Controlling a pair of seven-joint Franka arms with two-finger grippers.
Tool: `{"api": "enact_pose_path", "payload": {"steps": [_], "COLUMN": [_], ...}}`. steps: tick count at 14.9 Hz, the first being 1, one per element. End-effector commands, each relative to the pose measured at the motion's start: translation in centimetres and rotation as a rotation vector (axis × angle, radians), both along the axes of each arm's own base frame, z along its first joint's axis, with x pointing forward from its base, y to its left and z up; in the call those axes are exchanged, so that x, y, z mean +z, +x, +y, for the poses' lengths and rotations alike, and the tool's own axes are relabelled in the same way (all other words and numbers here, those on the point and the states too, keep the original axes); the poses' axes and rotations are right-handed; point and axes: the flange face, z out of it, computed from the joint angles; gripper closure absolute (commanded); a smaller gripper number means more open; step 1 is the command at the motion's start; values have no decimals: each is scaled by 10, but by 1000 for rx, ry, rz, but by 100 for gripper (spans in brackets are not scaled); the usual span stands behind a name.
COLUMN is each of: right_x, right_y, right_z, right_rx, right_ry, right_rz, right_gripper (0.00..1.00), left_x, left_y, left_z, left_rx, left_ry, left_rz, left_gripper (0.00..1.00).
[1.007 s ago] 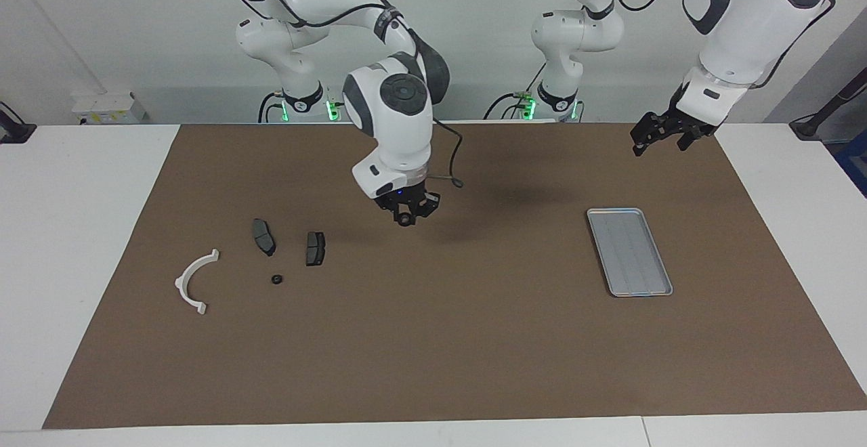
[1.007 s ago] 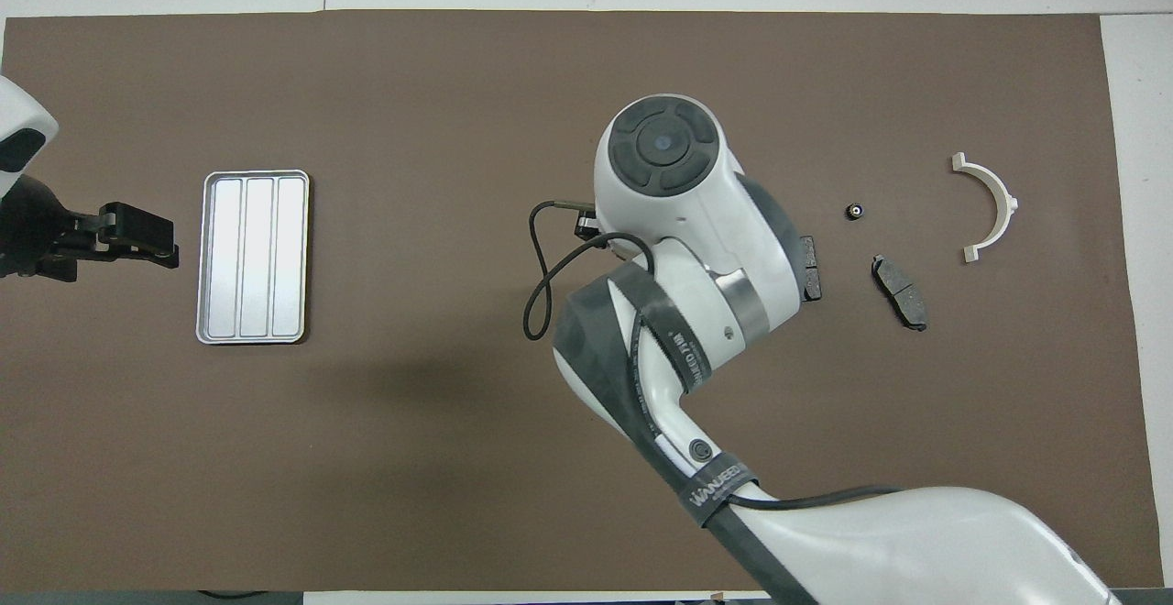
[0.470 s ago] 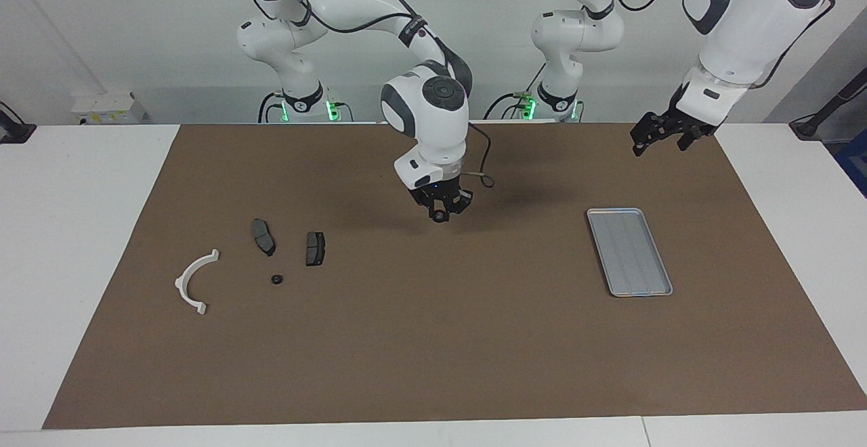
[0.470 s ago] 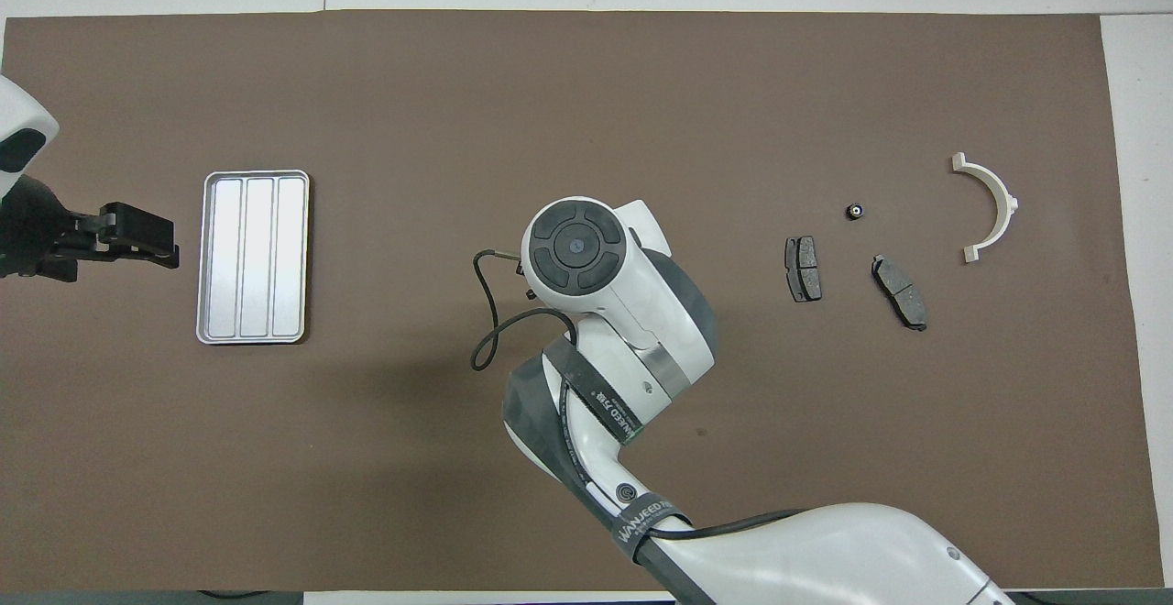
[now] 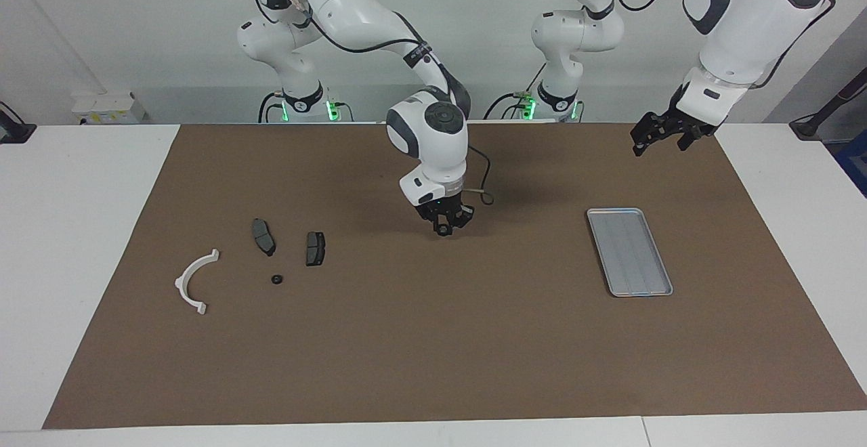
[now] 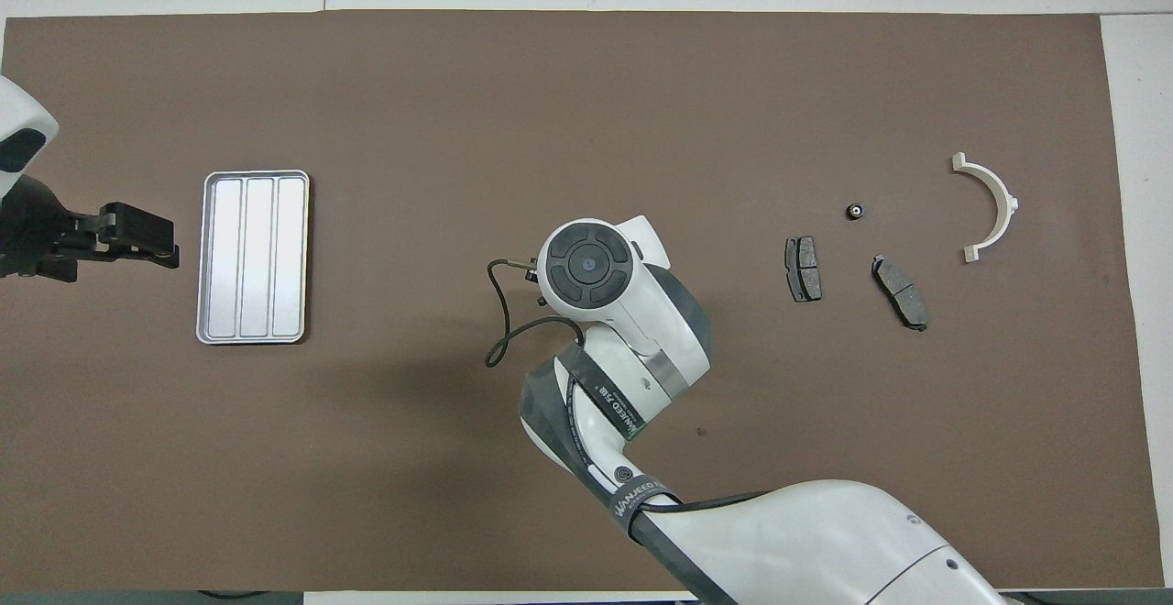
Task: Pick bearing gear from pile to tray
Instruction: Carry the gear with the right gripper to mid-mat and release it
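Observation:
My right gripper [image 5: 443, 229] hangs low over the middle of the brown mat, shut on a small black round bearing gear [image 5: 442, 231]. In the overhead view its own wrist hides the fingers and the gear. The pile lies toward the right arm's end: a white half-ring bracket [image 5: 193, 281] [image 6: 990, 206], two dark brake pads [image 5: 263, 236] [image 5: 315, 248] and another tiny black round piece [image 5: 276, 279] [image 6: 854, 212]. The ribbed silver tray [image 5: 628, 250] [image 6: 254, 257] sits toward the left arm's end with nothing in it. My left gripper [image 5: 660, 138] [image 6: 137, 236] waits open in the air beside the tray.
The brown mat [image 5: 433, 338] covers most of the white table [image 5: 74, 230]. A loose black cable [image 6: 502, 325] loops off the right wrist. The right arm's forearm [image 6: 806, 532] stretches over the mat's part nearest the robots.
The right gripper has carried the gear away from the pile toward the mat's middle, then sunk a good way. The left arm, the pile and the tray have stayed put.

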Motion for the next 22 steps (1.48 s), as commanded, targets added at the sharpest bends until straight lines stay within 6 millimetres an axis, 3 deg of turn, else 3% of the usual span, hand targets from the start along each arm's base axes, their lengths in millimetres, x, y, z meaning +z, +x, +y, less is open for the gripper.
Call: {"api": "enact_pose_path", "payload": {"steps": [1, 5, 7, 8, 9, 11, 13, 16, 18, 22], "right_x": [-6, -16, -21, -20, -16, 5, 44, 104, 120, 117], "right_y": [-4, -7, -8, -7, -6, 10, 29, 69, 92, 118], "right_z": [-9, -13, -18, -21, -22, -42, -70, -141, -199, -304], "right_rx": [-9, -12, -31, -50, -52, -80, -51, 43, 164, 416], "right_ry": [11, 12, 8, 16, 14, 9, 8, 41, 40, 19], "right_rz": [1, 0, 20, 35, 40, 50, 67, 69, 63, 38], "right_gripper": [100, 100, 50, 31, 24, 22, 21, 21, 21, 21], "left_x": [5, 5, 5, 5, 5, 4, 3, 1, -4, -30], "left_y": [-4, -5, -5, -4, -4, -5, -7, -9, -6, -15], "left_z": [-1, -1, -1, -1, 0, -1, -1, -3, -14, -69], "left_rx": [-4, -4, -4, -4, -4, -5, 2, 49, 118, 281], "left_ry": [8, 8, 8, 8, 9, 9, 10, 14, 18, 13], "left_rz": [-3, -2, -2, -3, -5, 4, 15, 12, -21, -81], "left_gripper": [0, 0, 0, 0, 0, 0, 0, 0, 0, 0]}}
